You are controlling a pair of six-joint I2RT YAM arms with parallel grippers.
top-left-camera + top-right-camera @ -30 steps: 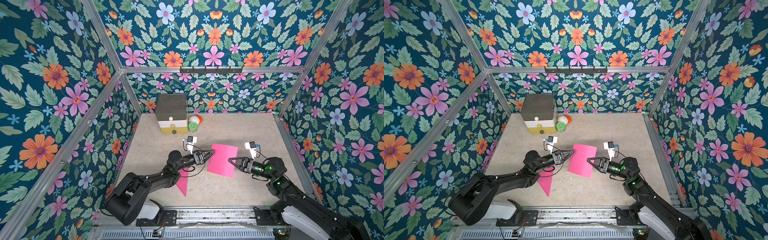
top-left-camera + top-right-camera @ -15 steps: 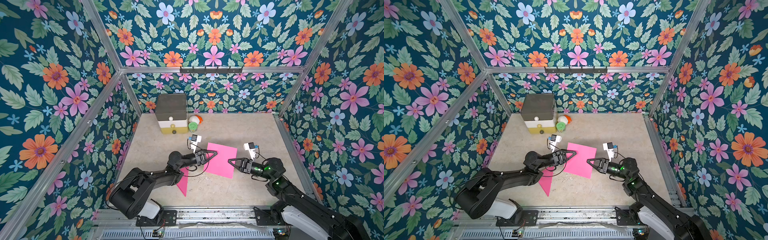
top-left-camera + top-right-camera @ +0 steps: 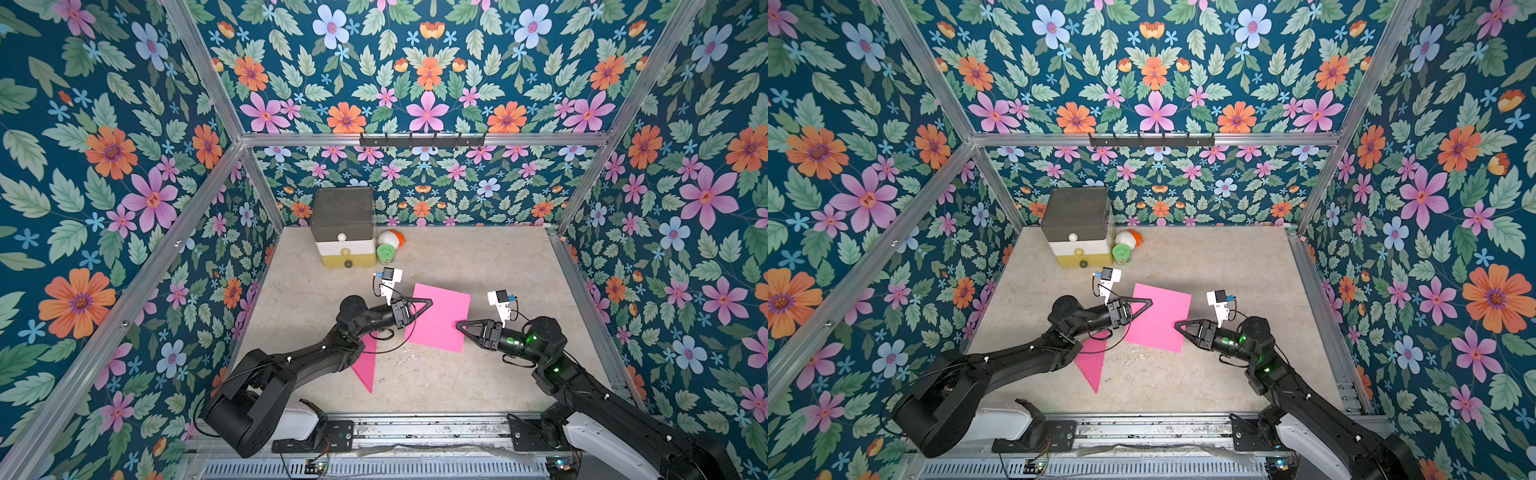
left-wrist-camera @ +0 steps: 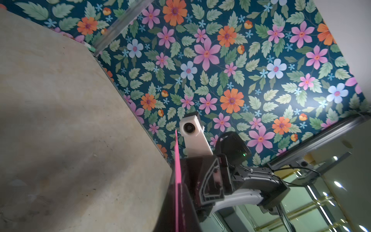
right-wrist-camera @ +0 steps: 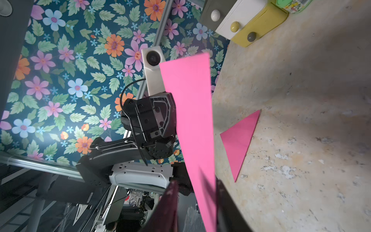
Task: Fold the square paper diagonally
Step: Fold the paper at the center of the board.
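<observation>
Your left gripper (image 3: 429, 302) is pinching the paper (image 3: 444, 318) at its left edge, jaws closed. Your right gripper (image 3: 459, 325) is straddling its right edge, jaws parted.

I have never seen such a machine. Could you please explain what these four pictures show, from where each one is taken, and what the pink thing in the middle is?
You see two black robot arms at a table, each ending in a two-fingered gripper. Two pictures come from one camera head above, looking down at nearly the same scene. The other two come from small cameras on the arms' wrists, so they look tilted and very close. The left gripper is shut on one side of the pink square paper, which is held up off the table. The right gripper is at the opposite side, its jaws apart around the paper's edge. On the table are a folded pink triangle, a small drawer box and a green-lidded jar.
</observation>
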